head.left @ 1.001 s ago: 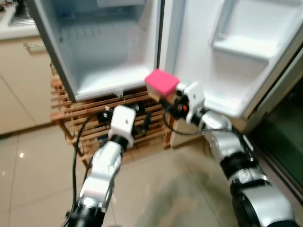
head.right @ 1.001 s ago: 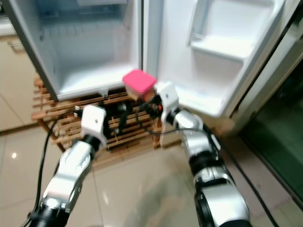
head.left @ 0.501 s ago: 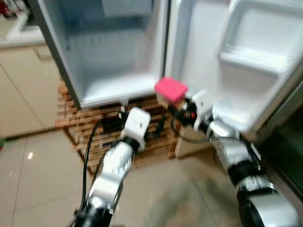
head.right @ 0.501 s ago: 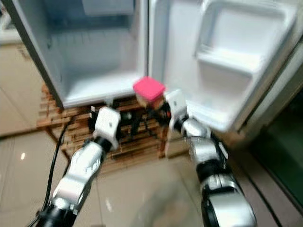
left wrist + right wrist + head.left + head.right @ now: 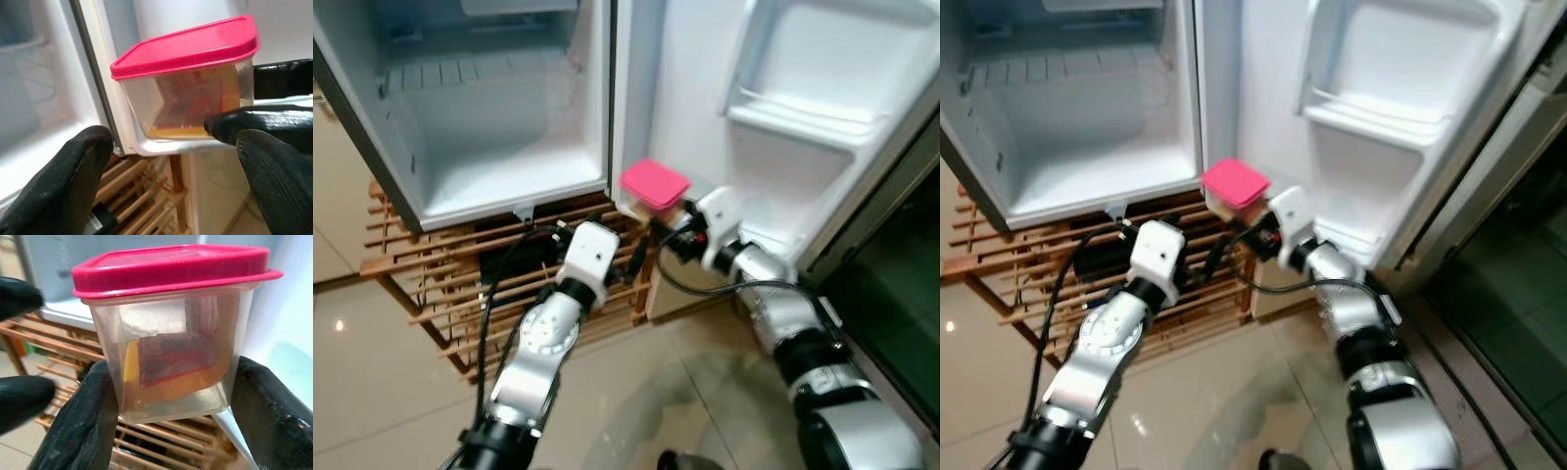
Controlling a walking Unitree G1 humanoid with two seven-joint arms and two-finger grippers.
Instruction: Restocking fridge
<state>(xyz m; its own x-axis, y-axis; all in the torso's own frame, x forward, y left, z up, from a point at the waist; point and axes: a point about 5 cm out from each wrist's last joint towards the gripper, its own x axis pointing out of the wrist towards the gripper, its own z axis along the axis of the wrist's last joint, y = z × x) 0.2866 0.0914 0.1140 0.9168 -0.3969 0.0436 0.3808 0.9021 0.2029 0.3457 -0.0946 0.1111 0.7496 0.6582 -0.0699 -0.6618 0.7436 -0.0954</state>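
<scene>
The right pincer (image 5: 171, 396) grips the pink-lidded container (image 5: 168, 333) beside the open fridge (image 5: 499, 147); the left pincer (image 5: 171, 166) is open nearby.

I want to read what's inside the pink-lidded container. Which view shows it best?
The right wrist view: the container is close, clear-walled, gripped between the right gripper fingers. The left wrist view shows it smaller, side-on; the eye views show mostly its pink lid.
</scene>
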